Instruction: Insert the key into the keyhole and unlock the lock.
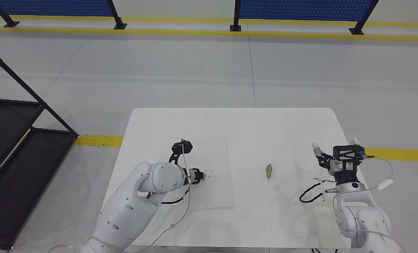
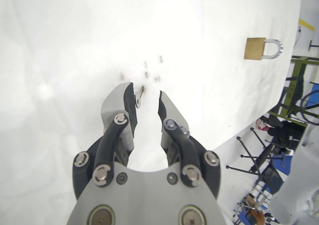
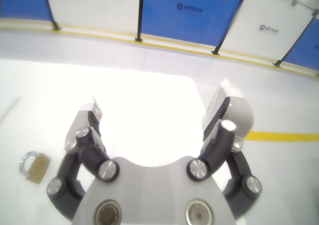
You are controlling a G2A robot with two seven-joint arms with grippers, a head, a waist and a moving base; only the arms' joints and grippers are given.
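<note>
- The white table (image 1: 281,132) carried both parts.
- The right gripper (image 3: 162,97) hung over the table's right side, fingers spread wide and empty.
- The left gripper (image 2: 145,89) was low over the table, fingers spread.
- The lock (image 1: 268,170) lay flat between the arms.
- The key (image 2: 138,99) lay just beside one left finger pad.

One finger (image 2: 117,101) of my left gripper (image 2: 145,92) is covering part of the key (image 2: 138,100) just beside its pad. From above, the lock (image 1: 268,170) is showing up tiny but clear enough to make out.
</note>
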